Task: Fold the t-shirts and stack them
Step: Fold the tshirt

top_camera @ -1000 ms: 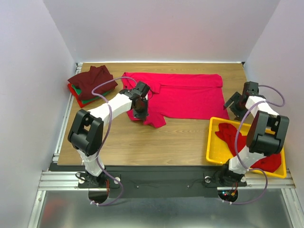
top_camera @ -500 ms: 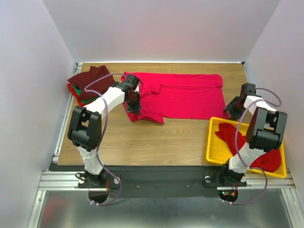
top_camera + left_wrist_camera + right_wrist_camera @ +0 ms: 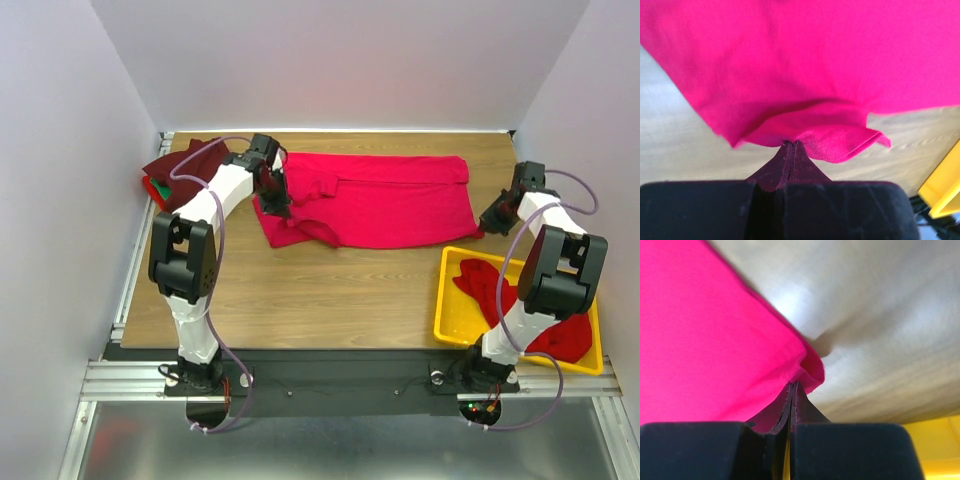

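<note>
Your left fingers [image 3: 776, 172] clench the red shirt's [image 3: 400, 205] left edge and your right fingers [image 3: 806, 411] clench its near right corner, likely to fold its near side over toward the back.

A yellow plastic tray [image 3: 452, 318] sits at the wooden table's [image 3: 330, 290] near right corner.

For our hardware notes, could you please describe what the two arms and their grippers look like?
The left arm and right arm have white link shells between bulky black joint housings, each trailed by a looping purple cable. The left gripper and right gripper are black and taper to a narrow point.
</note>
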`<control>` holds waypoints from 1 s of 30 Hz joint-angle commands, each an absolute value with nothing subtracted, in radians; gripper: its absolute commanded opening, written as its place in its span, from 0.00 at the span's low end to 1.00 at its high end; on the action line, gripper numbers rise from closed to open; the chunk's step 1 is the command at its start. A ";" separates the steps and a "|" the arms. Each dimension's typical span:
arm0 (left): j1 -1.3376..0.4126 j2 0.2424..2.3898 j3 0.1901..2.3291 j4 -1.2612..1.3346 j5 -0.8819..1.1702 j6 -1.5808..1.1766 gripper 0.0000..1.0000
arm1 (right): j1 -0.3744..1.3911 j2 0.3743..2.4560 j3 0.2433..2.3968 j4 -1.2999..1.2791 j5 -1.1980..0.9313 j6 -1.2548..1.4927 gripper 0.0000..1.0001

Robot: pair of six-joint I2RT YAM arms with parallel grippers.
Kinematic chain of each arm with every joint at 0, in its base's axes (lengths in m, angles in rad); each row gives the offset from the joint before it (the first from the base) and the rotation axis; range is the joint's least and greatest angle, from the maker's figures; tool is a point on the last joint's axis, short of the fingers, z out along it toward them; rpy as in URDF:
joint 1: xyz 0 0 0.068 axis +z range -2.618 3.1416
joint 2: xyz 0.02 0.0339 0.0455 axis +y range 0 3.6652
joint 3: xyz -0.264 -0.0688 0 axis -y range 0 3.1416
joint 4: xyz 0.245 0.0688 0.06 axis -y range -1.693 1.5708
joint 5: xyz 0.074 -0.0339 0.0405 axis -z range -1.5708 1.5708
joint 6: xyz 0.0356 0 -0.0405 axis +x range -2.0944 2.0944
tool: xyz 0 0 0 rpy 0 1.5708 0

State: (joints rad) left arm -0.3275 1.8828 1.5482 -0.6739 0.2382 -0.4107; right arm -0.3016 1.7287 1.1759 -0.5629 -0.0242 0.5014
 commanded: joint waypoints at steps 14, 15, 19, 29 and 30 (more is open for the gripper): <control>-0.253 2.062 1.963 -0.696 0.262 -0.391 0.00 | -0.301 1.874 1.436 -0.551 -0.124 0.479 0.00; -0.250 2.091 1.989 -0.701 0.261 -0.385 0.00 | -0.299 1.887 1.443 -0.551 -0.133 0.477 0.00; -0.239 2.169 2.149 -0.721 0.264 -0.368 0.00 | -0.281 1.905 1.502 -0.558 -0.130 0.460 0.00; -0.189 2.243 2.231 -0.687 0.316 -0.344 0.00 | -0.232 2.016 1.686 -0.624 -0.138 0.433 0.00; -0.186 2.246 2.227 -0.680 0.316 -0.345 0.00 | -0.230 2.038 1.716 -0.630 -0.143 0.433 0.00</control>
